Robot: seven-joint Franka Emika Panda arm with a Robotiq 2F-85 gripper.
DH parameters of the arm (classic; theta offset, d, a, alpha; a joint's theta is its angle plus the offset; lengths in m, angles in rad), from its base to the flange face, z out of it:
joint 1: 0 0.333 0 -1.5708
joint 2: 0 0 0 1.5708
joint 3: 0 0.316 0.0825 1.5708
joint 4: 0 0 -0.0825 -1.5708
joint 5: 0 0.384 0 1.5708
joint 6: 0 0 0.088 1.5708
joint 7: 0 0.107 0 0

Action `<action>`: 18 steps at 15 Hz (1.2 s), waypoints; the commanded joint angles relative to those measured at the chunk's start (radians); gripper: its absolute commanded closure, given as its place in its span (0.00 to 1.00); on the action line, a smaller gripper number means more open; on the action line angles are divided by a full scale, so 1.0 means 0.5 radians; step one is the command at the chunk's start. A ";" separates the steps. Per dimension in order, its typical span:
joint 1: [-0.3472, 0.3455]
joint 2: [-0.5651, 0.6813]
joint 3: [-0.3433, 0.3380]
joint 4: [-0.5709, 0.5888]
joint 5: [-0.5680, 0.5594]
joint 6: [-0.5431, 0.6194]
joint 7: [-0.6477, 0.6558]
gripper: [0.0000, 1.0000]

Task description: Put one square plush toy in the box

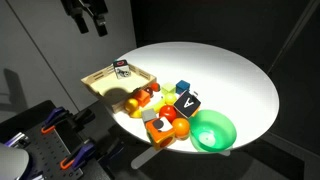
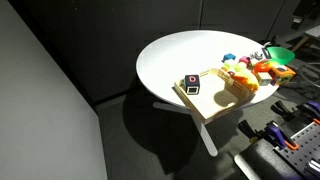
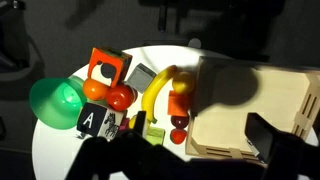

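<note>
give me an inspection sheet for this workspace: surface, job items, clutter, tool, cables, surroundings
surface: round white table, no spill seen
job's things: one black toy lies inside the box; a second black cube sits outside it, near the green bowl
clutter: blue cube, orange block, banana and red fruit bunched between box and bowl
tool: tool raised high, open, holding nothing
cables: nothing seen
surroundings: dark walls; dark gear with orange parts beside the table
</note>
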State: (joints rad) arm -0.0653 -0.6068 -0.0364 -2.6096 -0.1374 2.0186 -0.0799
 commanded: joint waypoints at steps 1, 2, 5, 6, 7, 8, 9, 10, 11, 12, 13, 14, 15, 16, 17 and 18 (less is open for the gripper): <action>0.011 0.000 -0.009 0.004 -0.005 -0.005 0.005 0.00; 0.011 0.000 -0.009 0.004 -0.005 -0.005 0.005 0.00; 0.011 0.000 -0.009 0.004 -0.005 -0.005 0.005 0.00; 0.011 0.000 -0.009 0.004 -0.005 -0.005 0.005 0.00; 0.011 0.014 -0.007 0.016 -0.003 -0.007 0.012 0.00; 0.009 0.033 -0.003 0.033 -0.001 -0.004 0.025 0.00; 0.009 0.050 -0.003 0.049 0.005 -0.004 0.034 0.00; 0.007 0.070 -0.004 0.067 0.011 -0.001 0.045 0.00; 0.006 0.085 -0.004 0.079 0.014 0.002 0.055 0.00; 0.003 0.110 -0.003 0.102 0.019 0.006 0.072 0.00; -0.001 0.138 -0.003 0.127 0.023 0.012 0.093 0.00; -0.003 0.164 -0.004 0.150 0.027 0.023 0.109 0.00; -0.006 0.202 -0.006 0.179 0.032 0.033 0.126 0.00; -0.009 0.244 -0.009 0.213 0.036 0.045 0.146 0.00; -0.010 0.282 -0.012 0.242 0.041 0.055 0.161 0.00; -0.011 0.328 -0.017 0.278 0.045 0.071 0.170 0.00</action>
State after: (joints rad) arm -0.0654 -0.5206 -0.0375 -2.5412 -0.1343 2.0440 -0.0204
